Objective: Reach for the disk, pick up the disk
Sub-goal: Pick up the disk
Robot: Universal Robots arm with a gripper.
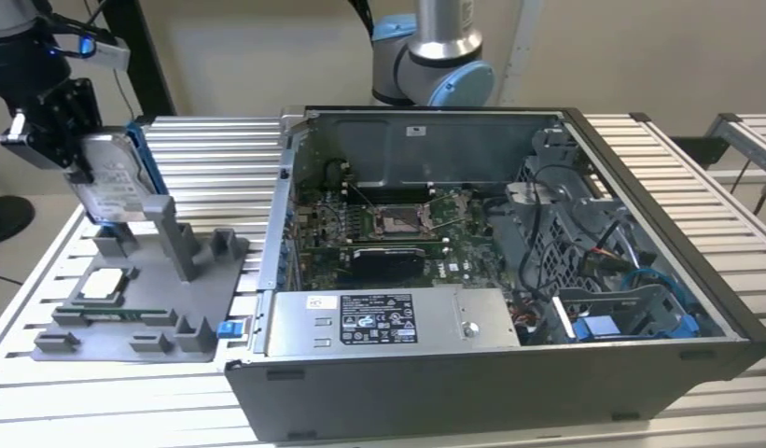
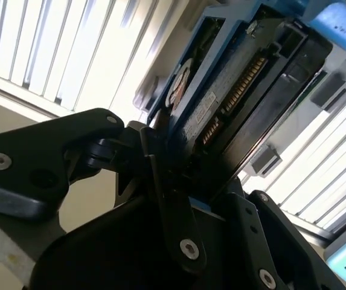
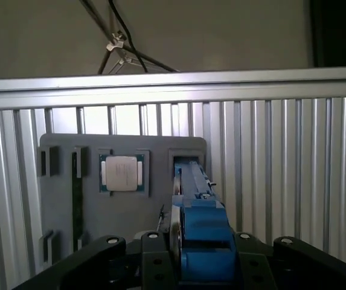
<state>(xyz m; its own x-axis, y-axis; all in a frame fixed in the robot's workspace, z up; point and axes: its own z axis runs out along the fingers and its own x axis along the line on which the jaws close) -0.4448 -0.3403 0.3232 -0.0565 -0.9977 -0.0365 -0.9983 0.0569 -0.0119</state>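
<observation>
**Disk upright in closed fingers, at grey holder**

**Item.** Disk, silver-grey metal, with a white label on one broad face and a blue rail down its far edge.

**Orientation.** Stands on a short end. The long axis is close to vertical, with the upper end leaning slightly toward the exterior view's left. The labelled broad face is turned toward the exterior camera.

**Location.** Far end of the holder, on the slatted worktop at the exterior view's left, well apart from the open computer case. The lower end sits down among the holder's tall posts. Whether it rests in the slot or hangs just clear of it cannot be told.

**Grip.** The gripper comes down from above. Its black fingers are closed on the upper part of the disk, one against each broad face, parted only by the disk's thickness. In the second wrist view the disk runs away from the fingers, and a row of gold contacts shows on it. In the first wrist view the disk is seen edge-on between the fingers, blue rail facing the camera, its far end at the holder's slot.

**Also present.**
- Chip: small, square and pale, lying flat in a recess of the holder, nearer than the disk and apart from it.
- Grey box: carries a black-and-white sticker and sits inside the case along its near side.
- Second arm base: stands beyond the case's far wall.
</observation>
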